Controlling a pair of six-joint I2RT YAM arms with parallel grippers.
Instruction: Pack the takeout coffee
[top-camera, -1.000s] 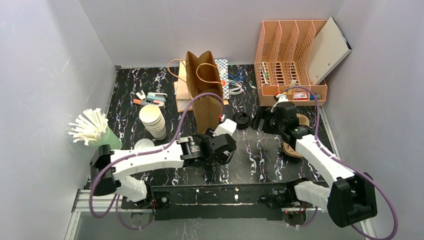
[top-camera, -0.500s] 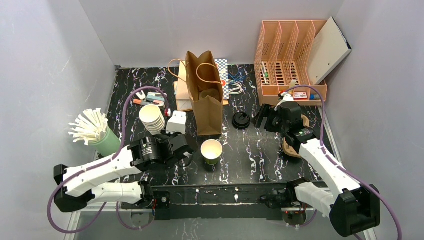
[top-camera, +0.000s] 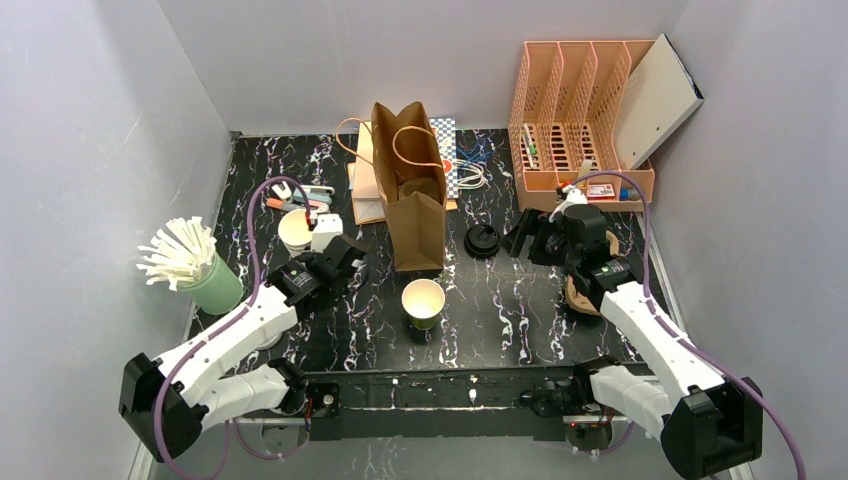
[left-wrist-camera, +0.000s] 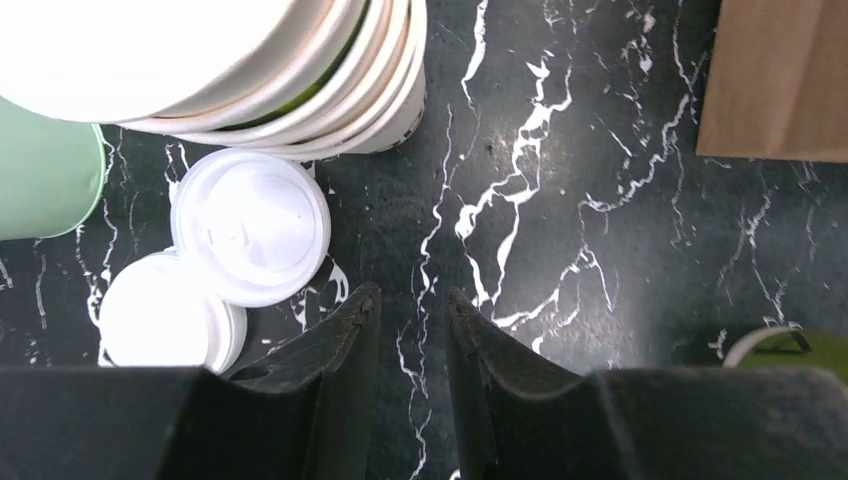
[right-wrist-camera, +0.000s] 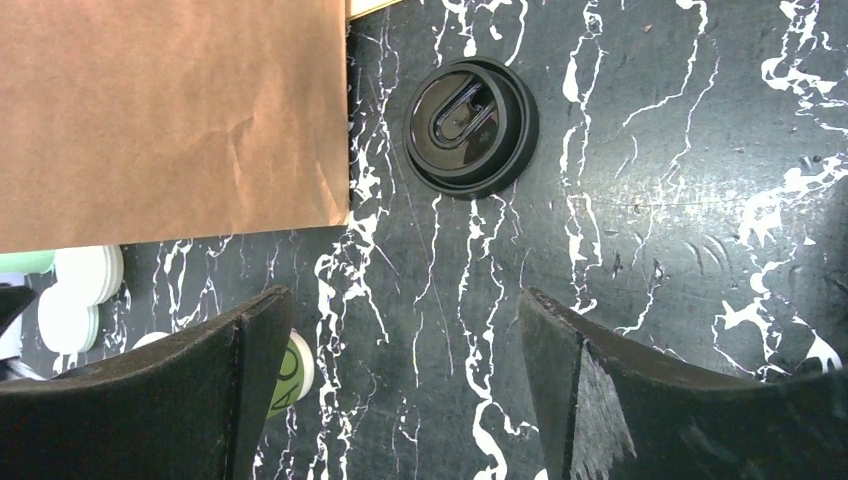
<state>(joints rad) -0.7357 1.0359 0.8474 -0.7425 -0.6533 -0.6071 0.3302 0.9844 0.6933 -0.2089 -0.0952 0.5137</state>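
Note:
A green-sided paper cup (top-camera: 423, 302) stands upright and open-topped, with no lid on it, in front of the brown paper bag (top-camera: 413, 200); its rim (left-wrist-camera: 790, 348) shows low right in the left wrist view. Two white sip lids (left-wrist-camera: 250, 240) lie on the table beside the stack of cream cups (left-wrist-camera: 250, 60). My left gripper (left-wrist-camera: 413, 297) hangs just right of those lids, jaws a narrow gap apart with only table between them. My right gripper (right-wrist-camera: 402, 300) stands wide open and empty, near the loose black lid (right-wrist-camera: 470, 125).
A green holder of white straws (top-camera: 185, 260) stands at the left. An orange file rack (top-camera: 580, 120) fills the back right. Small clutter (top-camera: 300, 197) lies behind the cup stack, and a brown round object (top-camera: 580, 295) lies under the right arm.
My left arm swung left from in front of the bag to beside the cup stack, leaving the green cup standing. Its jaws narrowed. The right arm hardly moved.

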